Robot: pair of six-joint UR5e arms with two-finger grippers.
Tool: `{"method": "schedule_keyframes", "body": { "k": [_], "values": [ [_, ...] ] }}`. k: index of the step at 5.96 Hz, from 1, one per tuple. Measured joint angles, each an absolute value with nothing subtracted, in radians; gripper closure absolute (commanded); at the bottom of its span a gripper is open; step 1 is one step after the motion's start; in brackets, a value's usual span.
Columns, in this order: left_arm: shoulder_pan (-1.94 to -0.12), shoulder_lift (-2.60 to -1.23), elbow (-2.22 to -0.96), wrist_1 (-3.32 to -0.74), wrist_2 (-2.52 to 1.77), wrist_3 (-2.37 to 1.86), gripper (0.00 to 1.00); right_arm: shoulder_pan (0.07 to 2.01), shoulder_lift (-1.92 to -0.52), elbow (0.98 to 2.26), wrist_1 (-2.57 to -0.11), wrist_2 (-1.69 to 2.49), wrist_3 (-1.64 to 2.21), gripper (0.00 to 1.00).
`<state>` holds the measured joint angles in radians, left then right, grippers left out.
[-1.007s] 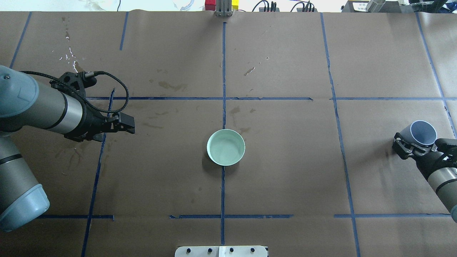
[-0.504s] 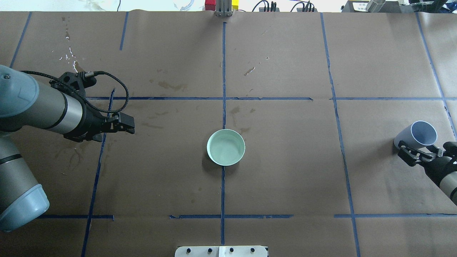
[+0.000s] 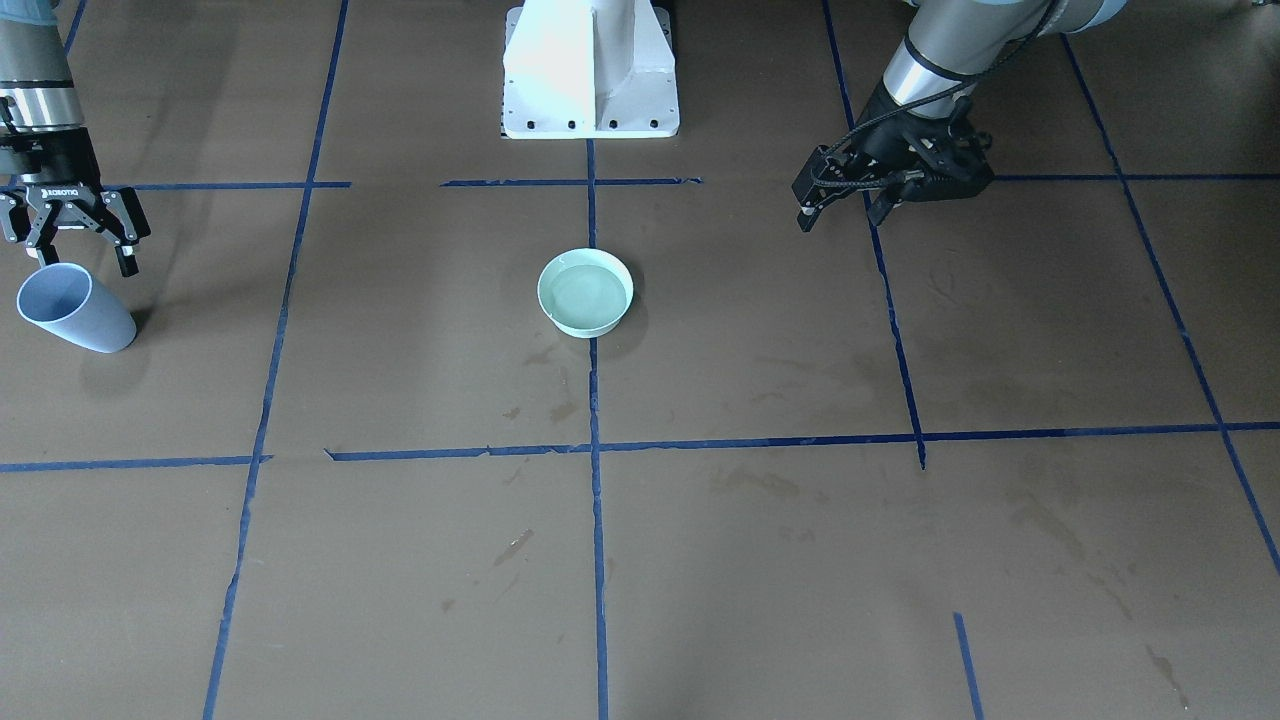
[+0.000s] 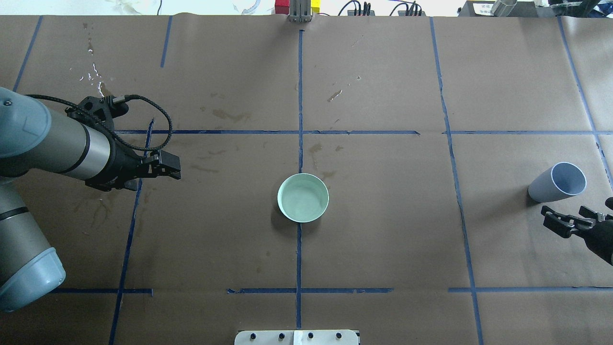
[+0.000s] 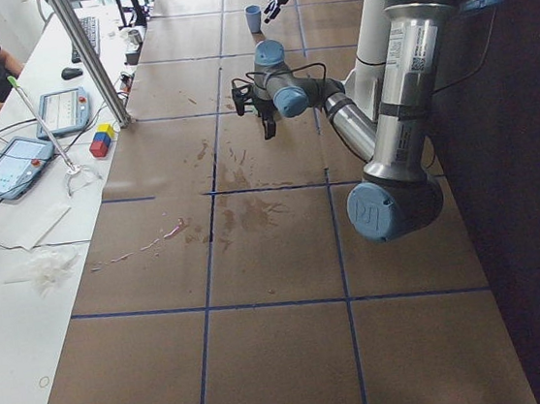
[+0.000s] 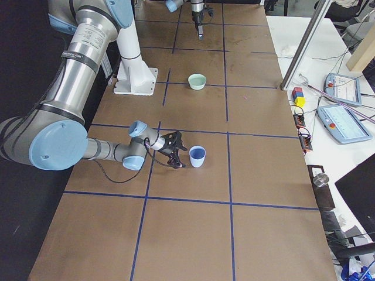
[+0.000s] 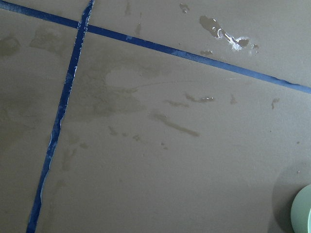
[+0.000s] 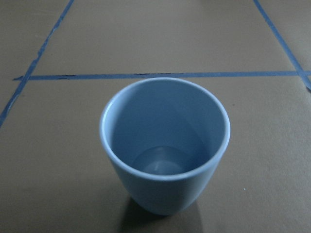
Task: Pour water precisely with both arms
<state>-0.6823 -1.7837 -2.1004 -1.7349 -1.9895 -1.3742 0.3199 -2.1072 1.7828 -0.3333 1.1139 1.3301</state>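
Water (image 3: 585, 290) pools in the central mint-green bowl (image 3: 585, 326), so I judge the pour done: right gripper (image 3: 80, 258) spread, just beside the empty blue cup (image 3: 72, 308); of the left gripper (image 4: 170, 165) I cannot tell.

- Bowl (image 4: 303, 198): table (image 4: 383, 249) centre; water (image 3: 585, 290) in it.
- Cup (image 4: 558, 182): upright, well to the bowl's right.
- Right gripper (image 4: 565, 216): just beside cup, apart.

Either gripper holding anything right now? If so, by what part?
Nothing is held. The jaws of the right gripper are open and clear of the blue cup, which stands on its own. The left gripper carries no object.
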Motion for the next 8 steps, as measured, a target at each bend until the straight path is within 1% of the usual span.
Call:
{"method": "schedule_keyframes", "body": {
  "k": [2,3,4,6,7,8],
  "values": [
    [-0.642,-1.787,-2.091,-1.735,-1.98,-1.399,0.0,0.331,-2.171,1.851,-0.333,1.258,1.305,0.0],
    [-0.581,-1.831,-2.062,-1.735,-1.946,-1.433,0.0,0.356,-2.195,1.877,-0.333,1.333,1.277,0.0],
    [-0.54,-1.92,-1.996,-1.727,-1.914,-1.449,0.0,0.412,-2.205,1.889,-0.333,1.416,1.222,0.0],
    [-0.503,-2.075,-1.861,-1.719,-1.905,-1.455,0.0,0.61,-2.203,1.892,-0.336,1.637,1.054,0.0],
    [-0.492,-2.132,-1.805,-1.72,-1.905,-1.454,0.02,0.708,-2.199,1.888,-0.343,1.747,0.971,0.0],
    [-0.486,-2.183,-1.745,-1.721,-1.906,-1.454,0.08,0.795,-2.196,1.884,-0.354,1.844,0.898,0.0]
  ]
}}
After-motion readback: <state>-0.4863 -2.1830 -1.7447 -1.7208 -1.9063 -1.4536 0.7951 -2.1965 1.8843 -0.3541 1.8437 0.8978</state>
